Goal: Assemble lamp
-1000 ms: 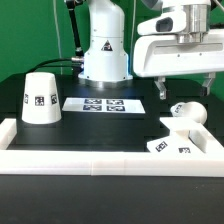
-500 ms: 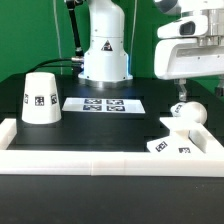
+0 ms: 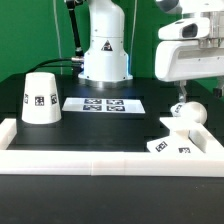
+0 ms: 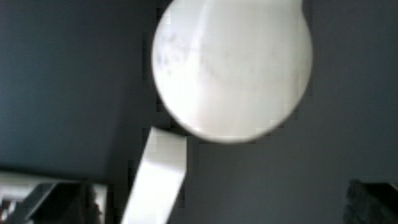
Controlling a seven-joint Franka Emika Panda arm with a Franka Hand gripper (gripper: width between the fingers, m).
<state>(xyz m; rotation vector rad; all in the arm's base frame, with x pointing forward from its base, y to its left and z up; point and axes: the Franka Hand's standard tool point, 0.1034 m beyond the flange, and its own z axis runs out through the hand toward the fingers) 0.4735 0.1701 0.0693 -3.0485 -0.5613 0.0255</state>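
Hand (image 3: 198, 92) hovering just above bulb (image 3: 190, 112), fingers apart, gripping nothing. Bulb lying by base (image 3: 172, 144) on worktop (image 3: 120, 130) at ext view's right, its round head at wrist view's upper middle. Shade (image 3: 40, 97) sitting wide end down, well apart at ext view's left.
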